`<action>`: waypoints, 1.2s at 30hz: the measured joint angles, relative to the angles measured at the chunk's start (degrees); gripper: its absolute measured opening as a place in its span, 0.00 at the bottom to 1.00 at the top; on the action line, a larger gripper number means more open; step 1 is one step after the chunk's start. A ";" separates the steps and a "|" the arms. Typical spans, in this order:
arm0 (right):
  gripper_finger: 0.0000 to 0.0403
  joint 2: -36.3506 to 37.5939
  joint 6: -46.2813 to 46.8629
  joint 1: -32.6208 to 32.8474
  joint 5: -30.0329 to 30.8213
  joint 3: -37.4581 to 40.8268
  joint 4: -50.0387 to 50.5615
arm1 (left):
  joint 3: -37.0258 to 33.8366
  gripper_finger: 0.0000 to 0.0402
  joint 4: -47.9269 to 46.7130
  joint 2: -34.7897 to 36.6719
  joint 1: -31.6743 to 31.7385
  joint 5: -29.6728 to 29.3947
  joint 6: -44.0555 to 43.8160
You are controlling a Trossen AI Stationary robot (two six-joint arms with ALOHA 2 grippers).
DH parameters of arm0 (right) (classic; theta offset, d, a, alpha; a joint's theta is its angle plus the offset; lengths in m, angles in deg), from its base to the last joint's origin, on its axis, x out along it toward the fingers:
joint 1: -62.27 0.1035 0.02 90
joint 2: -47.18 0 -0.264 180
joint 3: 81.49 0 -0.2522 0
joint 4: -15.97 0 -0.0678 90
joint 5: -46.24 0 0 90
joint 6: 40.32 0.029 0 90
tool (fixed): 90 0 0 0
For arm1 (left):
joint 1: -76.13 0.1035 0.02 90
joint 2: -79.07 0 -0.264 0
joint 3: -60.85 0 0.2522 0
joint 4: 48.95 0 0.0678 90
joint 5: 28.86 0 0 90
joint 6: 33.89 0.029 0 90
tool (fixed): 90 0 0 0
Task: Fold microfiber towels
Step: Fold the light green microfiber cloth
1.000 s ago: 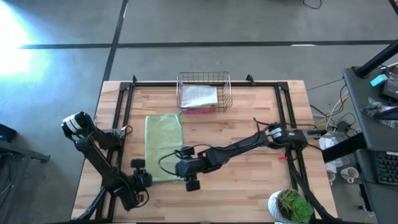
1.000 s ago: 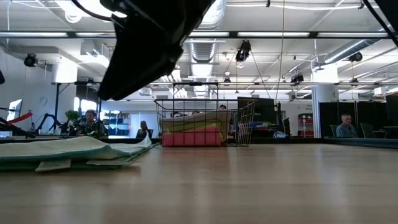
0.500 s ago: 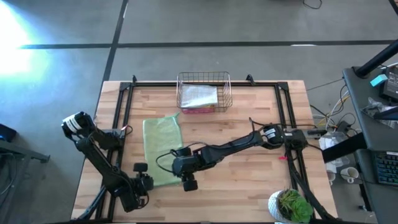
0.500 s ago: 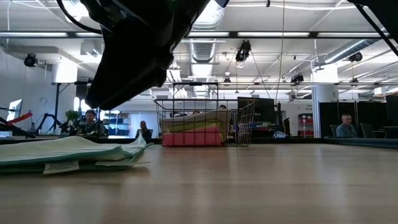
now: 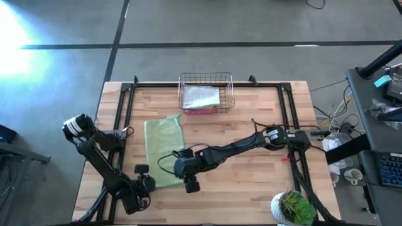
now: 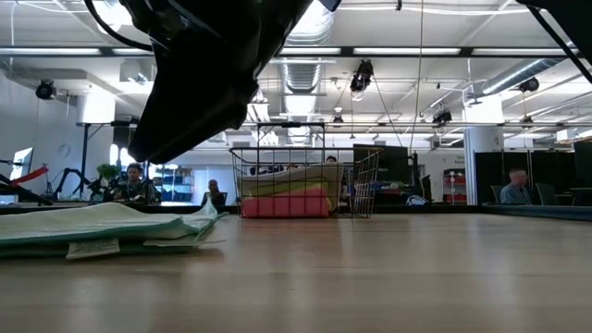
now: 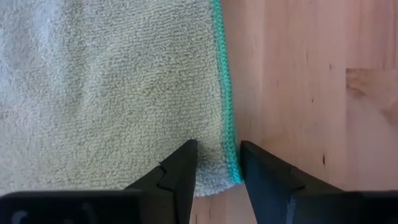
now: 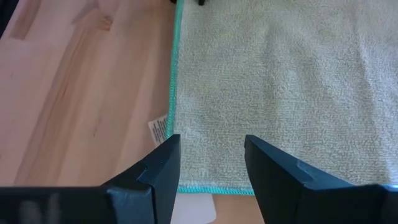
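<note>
A pale sage green towel (image 5: pixel 163 144) lies folded in a long strip on the wooden table, left of the middle, its teal hem showing. My left gripper (image 5: pixel 149 181) hangs open just over the towel's near left corner (image 7: pixel 217 168), one finger on either side of the hemmed edge. Whether the fingers touch the cloth I cannot tell. My right gripper (image 5: pixel 183 171) stands open above the towel's right edge (image 8: pixel 211 186) close to the near right corner, clear of the cloth. A white label (image 8: pixel 160 130) sticks out from the near edge.
A wire basket (image 5: pixel 206 94) at the table's far edge holds more folded towels, a pink one (image 6: pixel 282 205) lowest. A potted plant (image 5: pixel 294 207) stands at the near right corner. Bare wood lies right of the towel. People sit in the room beyond.
My right gripper has swung a little toward the table's left and now stands over the towel's near right part. My left gripper has sunk slightly toward the towel's near left corner. Both stay open.
</note>
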 joint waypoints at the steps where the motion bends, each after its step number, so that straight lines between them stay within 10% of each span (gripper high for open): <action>1: 0.42 0.00 -0.56 0.00 -0.03 0.11 -0.07 | -0.02 0.28 -0.11 -0.35 0.01 0.01 -1.02; 12: 0.41 -0.13 -4.92 -0.15 -4.45 1.67 -1.03 | -0.24 0.02 -0.77 1.03 0.61 -0.23 -6.23; 36: 0.41 -0.28 2.41 0.20 -6.04 9.49 -12.89 | -0.39 0.03 -0.15 10.20 3.06 0.40 -9.34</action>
